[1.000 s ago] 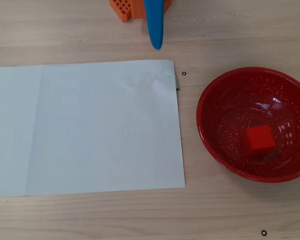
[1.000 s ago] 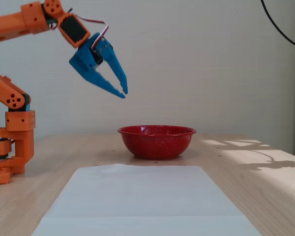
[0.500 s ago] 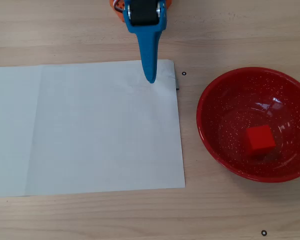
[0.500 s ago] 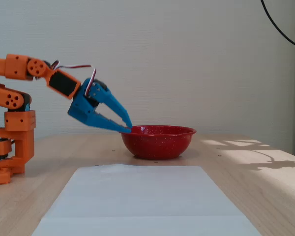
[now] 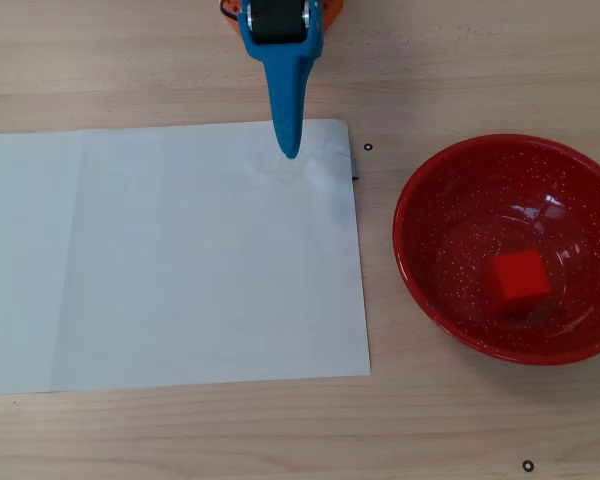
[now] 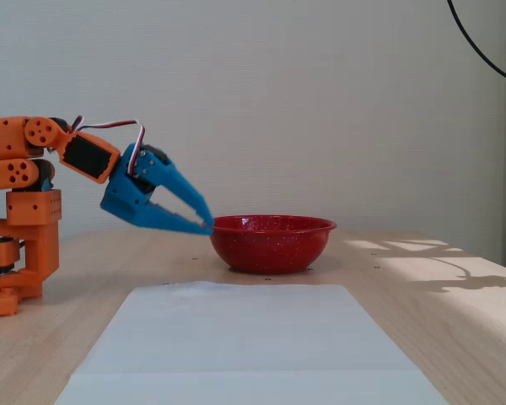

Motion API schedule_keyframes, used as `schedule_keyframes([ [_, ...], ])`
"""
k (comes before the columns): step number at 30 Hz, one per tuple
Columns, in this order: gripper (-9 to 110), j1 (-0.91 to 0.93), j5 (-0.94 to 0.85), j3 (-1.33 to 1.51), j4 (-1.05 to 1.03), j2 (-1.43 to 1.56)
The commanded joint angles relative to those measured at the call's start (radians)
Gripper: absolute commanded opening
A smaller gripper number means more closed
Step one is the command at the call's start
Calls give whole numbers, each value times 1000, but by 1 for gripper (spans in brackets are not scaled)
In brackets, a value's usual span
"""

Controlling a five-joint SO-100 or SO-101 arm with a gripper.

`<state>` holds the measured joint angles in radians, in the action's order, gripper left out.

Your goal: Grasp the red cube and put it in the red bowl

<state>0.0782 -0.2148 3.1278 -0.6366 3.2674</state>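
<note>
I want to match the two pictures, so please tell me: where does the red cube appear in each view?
Overhead view: the red cube lies inside the red bowl, at lower right of the picture.
Fixed view: the cube is not visible; the bowl's wall hides it.
Shared landmark: the white paper sheet beside the bowl.

Overhead view: the sheet of paper (image 5: 180, 255) lies flat on the surface (image 5: 460, 60), covering its left and centre. The bowl (image 5: 420, 270) stands on the surface to the right of the sheet, apart from its edge. The cube (image 5: 521, 280) rests inside the bowl, just below its centre. The gripper (image 5: 289, 150) reaches in from the top edge, its tip over the sheet's upper right part, left of the bowl.
</note>
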Motion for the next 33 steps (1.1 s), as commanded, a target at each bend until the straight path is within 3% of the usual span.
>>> schedule_keyframes([
  [1,0,-5,-38,12,-63,26],
  [9,0,-17,-52,12,-276,26],
  [33,0,-17,-60,12,-285,25],
])
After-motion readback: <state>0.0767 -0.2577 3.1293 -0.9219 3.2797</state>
